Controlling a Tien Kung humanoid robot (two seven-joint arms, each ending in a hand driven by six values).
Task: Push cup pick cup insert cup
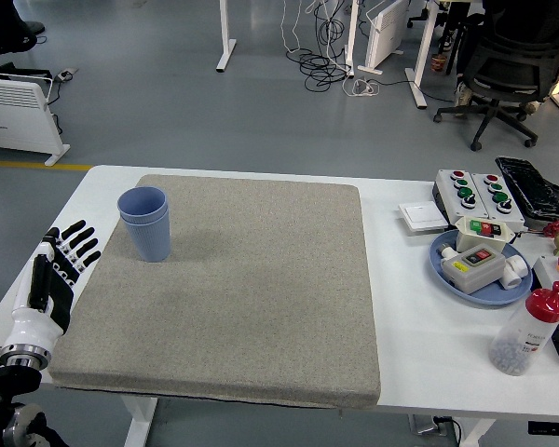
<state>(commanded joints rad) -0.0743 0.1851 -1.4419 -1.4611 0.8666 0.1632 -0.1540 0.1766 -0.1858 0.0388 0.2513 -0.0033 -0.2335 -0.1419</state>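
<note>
Blue cups (145, 223), two nested, one inside the other, stand upright on the far-left part of the grey mat (233, 289), near its left edge. Mat covers most of the white tabletop (419, 317).

Left hand (54, 279) sits at the tabletop's left edge, just beside the mat's left border, palm area over the white surface. Its fingers (77, 244) are released and spread, pointing toward the far side, grasping nothing. Hand is near the cups but apart from them, below and left of them in view. Right hand out of view.

Right side of tabletop: blue plate (447, 268) with white plastic containers on it, a grey control box (473, 191) with red and green buttons behind it, a white switch (421, 216) to its left, a black tray (531, 191) at the far right. A clear bottle (524, 335) with red cap stands near the right edge, in front of the plate.
</note>
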